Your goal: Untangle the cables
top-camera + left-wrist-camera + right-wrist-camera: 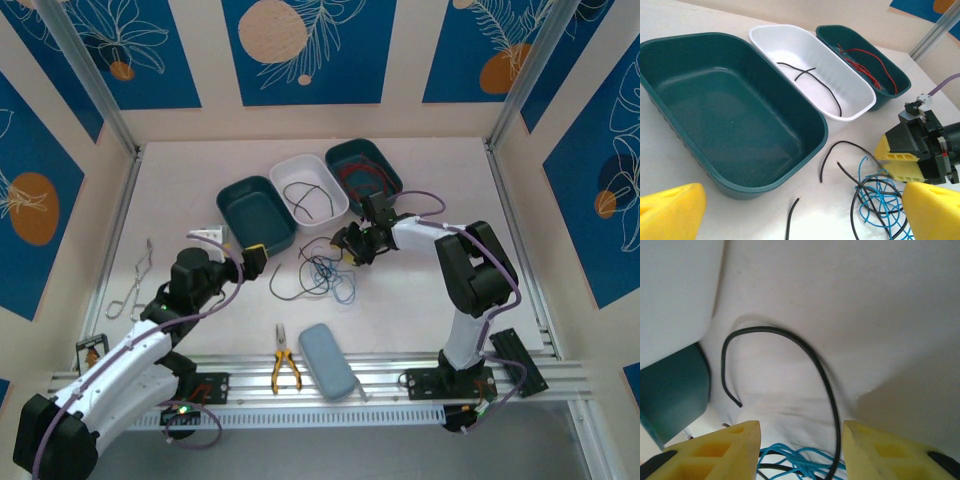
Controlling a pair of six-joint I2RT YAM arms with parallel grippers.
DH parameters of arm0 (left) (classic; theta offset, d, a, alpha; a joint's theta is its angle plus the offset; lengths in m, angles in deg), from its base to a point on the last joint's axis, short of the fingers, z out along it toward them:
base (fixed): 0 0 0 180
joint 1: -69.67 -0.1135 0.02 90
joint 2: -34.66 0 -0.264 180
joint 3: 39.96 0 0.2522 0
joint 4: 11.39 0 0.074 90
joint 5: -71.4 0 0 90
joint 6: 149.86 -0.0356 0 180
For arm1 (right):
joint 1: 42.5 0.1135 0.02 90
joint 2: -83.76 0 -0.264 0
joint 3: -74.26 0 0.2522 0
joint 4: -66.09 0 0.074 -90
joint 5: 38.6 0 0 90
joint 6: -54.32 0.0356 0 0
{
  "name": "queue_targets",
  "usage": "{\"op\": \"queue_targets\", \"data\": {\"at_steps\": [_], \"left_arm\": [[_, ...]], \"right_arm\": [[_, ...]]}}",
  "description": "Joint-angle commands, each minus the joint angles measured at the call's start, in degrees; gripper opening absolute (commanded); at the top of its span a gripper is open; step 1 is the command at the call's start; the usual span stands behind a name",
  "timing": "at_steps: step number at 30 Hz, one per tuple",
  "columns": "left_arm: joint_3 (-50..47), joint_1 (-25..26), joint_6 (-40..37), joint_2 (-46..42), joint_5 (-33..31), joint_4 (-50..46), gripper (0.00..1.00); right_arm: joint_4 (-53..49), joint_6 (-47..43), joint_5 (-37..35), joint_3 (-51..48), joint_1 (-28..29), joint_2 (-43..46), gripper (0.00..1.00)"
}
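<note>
**Top view.** The right tool (352, 246) hangs low over the cable tangle (325, 272) with its fingers partway apart. The knot of blue and black strands lies on the bench (180, 200) just under and ahead of it. The left tool (250, 262) sits on the tangle's other side, spread to its widest and holding nothing. It is probably placed there to pin or receive a strand. Beyond both tools stand a dark teal tray (225, 205), a white tray (300, 170) and a far teal tray (345, 150), evidently one tray for each colour.

**Left wrist view.** The tangle lies ahead of the left tool, toward its right-hand finger, and the right tool is just behind it. A sorted black cable (832, 97) lies in the white tray and a red cable (875, 62) in the far teal tray. The dark teal tray, nearest this tool, is empty and is presumably meant for blue.

**Right wrist view.** The yellow fingers (715, 450) stand apart and clamp nothing. A loose black strand (810, 352) arcs ahead of them and runs back along the inner face of the right-hand finger. The blue loops (790, 456) lie between the fingertips. The tool appears set to single out one strand.
</note>
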Motion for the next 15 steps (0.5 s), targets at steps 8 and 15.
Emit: {"op": "queue_targets", "data": {"at_steps": [8, 15], "left_arm": [[-0.02, 0.02, 0.92, 1.75, 0.96, 2.17, 1.0], [0.42, 0.02, 0.75, 1.73, 1.33, 1.32, 1.0]], "right_arm": [[-3.25, -0.69, -1.8, -1.93, 0.13, 4.66, 0.47], [2.76, 1.36, 1.69, -2.54, 0.14, 0.48, 0.46]]}}
